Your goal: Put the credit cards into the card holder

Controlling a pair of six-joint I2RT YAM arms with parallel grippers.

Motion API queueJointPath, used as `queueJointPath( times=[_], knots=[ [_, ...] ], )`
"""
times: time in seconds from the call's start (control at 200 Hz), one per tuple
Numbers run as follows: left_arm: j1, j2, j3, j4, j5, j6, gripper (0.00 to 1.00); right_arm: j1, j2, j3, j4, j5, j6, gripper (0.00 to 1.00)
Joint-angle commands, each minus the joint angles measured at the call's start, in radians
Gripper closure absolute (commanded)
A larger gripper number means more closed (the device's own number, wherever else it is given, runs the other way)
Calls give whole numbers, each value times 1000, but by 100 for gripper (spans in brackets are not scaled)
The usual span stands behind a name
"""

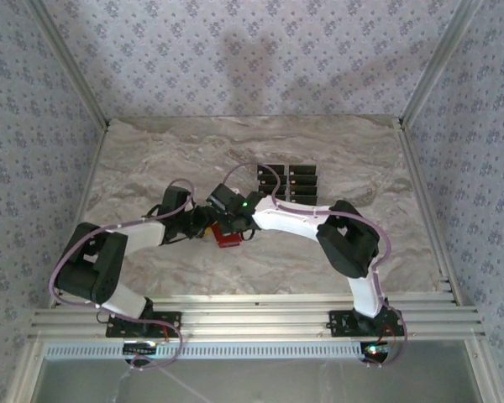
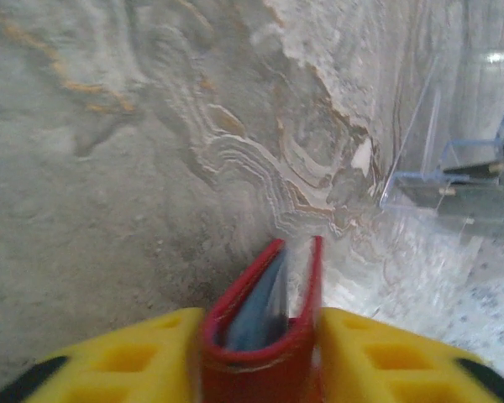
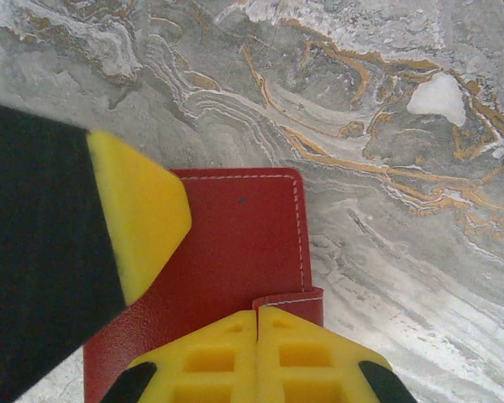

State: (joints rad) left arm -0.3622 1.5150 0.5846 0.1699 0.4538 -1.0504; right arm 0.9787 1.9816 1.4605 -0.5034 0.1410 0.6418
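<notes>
Card holder (image 2: 260, 344) is pinched at its fold by the left jaws, its mouth slightly agape and pointing away from them. Right jaws, closed, sit at its snap tab (image 3: 290, 300). Credit cards (image 1: 290, 180) lie just beyond it, on the right arm's side.

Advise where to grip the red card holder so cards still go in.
By the folded spine, coming from the fold side, as the left claw has it. The card holder is a V: its red flaps meet at the fold and gape at the far edge, showing the grey-blue pocket. Pinching there probably keeps that mouth free; pinching the open edge would shut it.
</notes>
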Motion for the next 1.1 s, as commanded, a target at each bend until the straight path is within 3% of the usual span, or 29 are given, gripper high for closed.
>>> queueJointPath(
  times=[0.0,0.09,0.415,0.5,0.605,0.665,0.78,1.094],
  knots=[
    [-11,10,21,29,-18,9,78,-10,-59,-28,-3,-2,25,100],
    [-12,10,27,15,-33,18,100,-25,-89,-68,-3,6,37,100],
    [-36,21,43,34,-58,49,100,-98,-249,-245,40,36,76,100],
    [-50,25,58,23,-63,60,85,-102,-277,-259,42,34,73,100],
    [-55,15,79,-24,-79,80,44,-111,-317,-295,47,18,69,100],
    [-55,-3,94,-77,-102,108,32,-118,-342,-306,49,2,67,100],
    [-56,-35,113,-164,-145,154,25,-130,-380,-317,48,-37,61,100],
    [-134,-35,187,-212,-160,168,20,-147,-453,-327,68,-107,42,100]
  ],
)
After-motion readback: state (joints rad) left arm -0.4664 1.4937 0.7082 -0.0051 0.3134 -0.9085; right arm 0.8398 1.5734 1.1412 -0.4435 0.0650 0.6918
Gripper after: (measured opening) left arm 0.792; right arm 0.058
